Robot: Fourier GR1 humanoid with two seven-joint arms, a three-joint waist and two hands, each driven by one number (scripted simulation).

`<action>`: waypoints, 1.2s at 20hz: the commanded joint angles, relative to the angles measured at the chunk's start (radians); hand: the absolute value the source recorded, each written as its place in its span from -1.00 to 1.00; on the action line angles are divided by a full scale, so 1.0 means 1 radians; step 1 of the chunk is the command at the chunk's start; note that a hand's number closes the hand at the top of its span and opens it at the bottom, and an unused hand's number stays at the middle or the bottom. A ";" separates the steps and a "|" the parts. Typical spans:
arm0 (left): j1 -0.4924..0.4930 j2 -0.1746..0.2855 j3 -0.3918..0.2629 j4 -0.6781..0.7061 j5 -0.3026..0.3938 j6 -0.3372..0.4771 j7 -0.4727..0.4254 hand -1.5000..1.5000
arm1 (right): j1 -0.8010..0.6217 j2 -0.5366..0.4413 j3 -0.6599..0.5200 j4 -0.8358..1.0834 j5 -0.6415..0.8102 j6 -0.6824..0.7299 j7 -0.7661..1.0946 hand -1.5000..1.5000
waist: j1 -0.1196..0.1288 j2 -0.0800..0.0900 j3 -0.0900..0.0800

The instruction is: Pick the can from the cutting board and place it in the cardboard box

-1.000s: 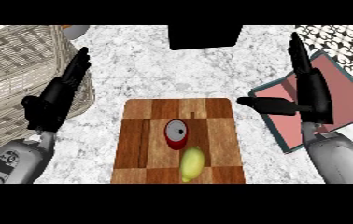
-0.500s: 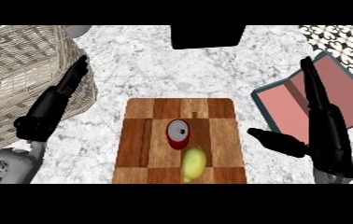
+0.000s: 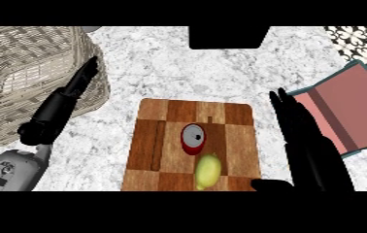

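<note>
looking straight down now at the white marbled counter (image 3: 179,67), and right in the middle sits the brown wooden chequered cutting board (image 3: 154,144). on it, a little right of centre, there's the red can with a silver top (image 3: 192,139), silver end turned up toward me, red side showing below it; whether it stands or lies over, i can't tell. just below it on the same board is a yellow-green oval fruit (image 3: 208,171), so close to the can that i can't say if they touch. my right hand (image 3: 312,152) is at the right side of the board, black fingers straight and held together, pointing away from me, thumb stuck out leftward by the board's near right corner, holding nothing and apart from the can. beyond those fingers, at the right edge, is the open box with a pink floor and grey-blue walls (image 3: 337,108), sitting on the counter apart from the board. over on the other side my left hand (image 3: 61,106) has its fingers straight too, stretched along the side of the pale woven wicker basket (image 3: 36,67) that fills the far left corner, nothing in its grasp; its grey forearm (image 3: 18,171) comes in at the lower left. at the counter's far edge, a flat black rectangular block (image 3: 228,37).
</note>
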State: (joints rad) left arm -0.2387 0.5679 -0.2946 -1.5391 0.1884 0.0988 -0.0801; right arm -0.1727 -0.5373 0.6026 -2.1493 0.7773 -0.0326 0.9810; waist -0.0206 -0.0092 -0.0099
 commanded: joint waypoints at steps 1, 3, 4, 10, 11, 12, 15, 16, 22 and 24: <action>-0.018 0.000 -0.003 0.007 0.002 -0.029 -0.009 0.00 | -0.108 0.085 0.115 0.009 0.008 0.231 0.227 -1.00 | 0.041 0.008 0.001; -0.040 -0.021 -0.011 0.035 -0.011 -0.025 -0.011 0.00 | -0.164 0.157 0.134 -0.001 -0.014 0.317 0.325 -1.00 | 0.030 0.009 0.001; 0.002 -0.043 -0.044 0.000 -0.020 -0.013 -0.014 0.00 | -0.182 0.188 0.142 0.055 0.002 0.327 0.349 -1.00 | 0.049 0.006 0.001; -0.021 -0.029 -0.025 -0.012 -0.030 -0.012 0.000 0.00 | -0.244 0.348 0.162 0.193 -0.017 0.419 0.462 -1.00 | 0.044 0.002 0.003; -0.058 -0.023 0.007 0.044 0.004 -0.047 -0.005 0.00 | -0.266 0.370 0.155 0.228 -0.017 0.427 0.459 -1.00 | 0.029 0.010 0.002; -0.012 -0.021 -0.008 0.009 -0.002 -0.041 -0.010 0.00 | -0.270 0.406 0.155 0.224 -0.023 0.444 0.494 -1.00 | 0.042 0.002 0.002; -0.017 -0.011 0.013 0.046 -0.003 -0.053 -0.039 0.00 | -0.288 0.494 0.138 0.318 0.009 0.434 0.504 -1.00 | 0.032 0.005 0.002; -0.029 -0.027 0.003 0.018 -0.015 -0.025 -0.003 0.00 | -0.295 0.515 0.123 0.335 0.000 0.461 0.505 -1.00 | 0.031 0.002 0.004; -0.039 -0.019 0.009 0.009 -0.020 -0.044 0.002 0.00 | -0.344 0.534 0.104 0.457 0.004 0.427 0.505 -1.00 | 0.036 0.002 0.006; -0.039 -0.028 0.013 0.025 -0.020 -0.038 0.014 0.00 | -0.338 0.535 0.115 0.476 0.026 0.445 0.505 -1.00 | 0.027 0.002 0.007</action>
State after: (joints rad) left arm -0.2738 0.5411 -0.2846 -1.5096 0.1716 0.0587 -0.0886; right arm -0.4709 -0.0438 0.7077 -1.7263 0.7902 0.3062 1.2272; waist 0.0099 -0.0055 -0.0047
